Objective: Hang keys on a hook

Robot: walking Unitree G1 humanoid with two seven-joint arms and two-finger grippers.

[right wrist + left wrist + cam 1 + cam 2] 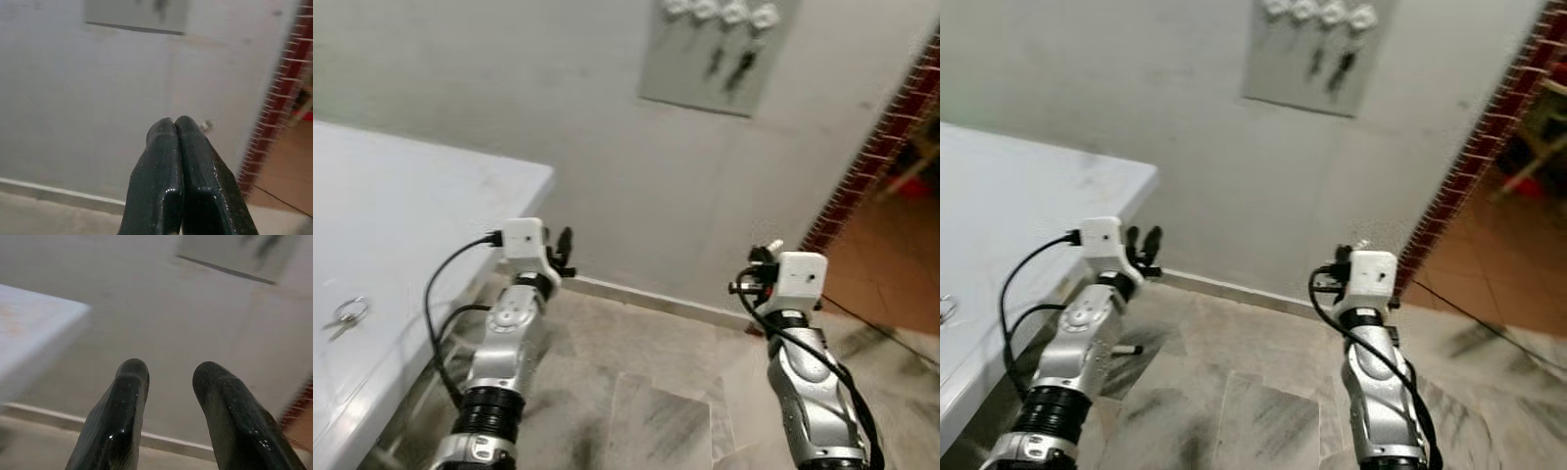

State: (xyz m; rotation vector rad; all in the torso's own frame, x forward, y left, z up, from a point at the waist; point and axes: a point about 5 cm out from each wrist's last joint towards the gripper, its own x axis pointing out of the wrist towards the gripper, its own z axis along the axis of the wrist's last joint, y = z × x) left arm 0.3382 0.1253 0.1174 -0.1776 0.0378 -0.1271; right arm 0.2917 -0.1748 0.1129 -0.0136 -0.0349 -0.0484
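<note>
A key ring (347,313) lies on the white table (401,196) at my left. High on the wall hangs a grey hook board (720,49) with white hooks and two dark keys (729,67) on it. My left gripper (168,377) is raised beside the table's corner. It points at the wall, is open and holds nothing. My right gripper (173,125) is held up at the right, below the board and well short of it. Its fingers are pressed shut. A small pale glint (206,126) shows beside their tips; I cannot tell what it is.
The table's corner (548,176) is close to my left arm. A skirting strip (646,299) runs along the foot of the wall. At the right, a brick-edged doorway (871,147) opens onto an orange floor. Grey tiled floor (656,411) lies between my arms.
</note>
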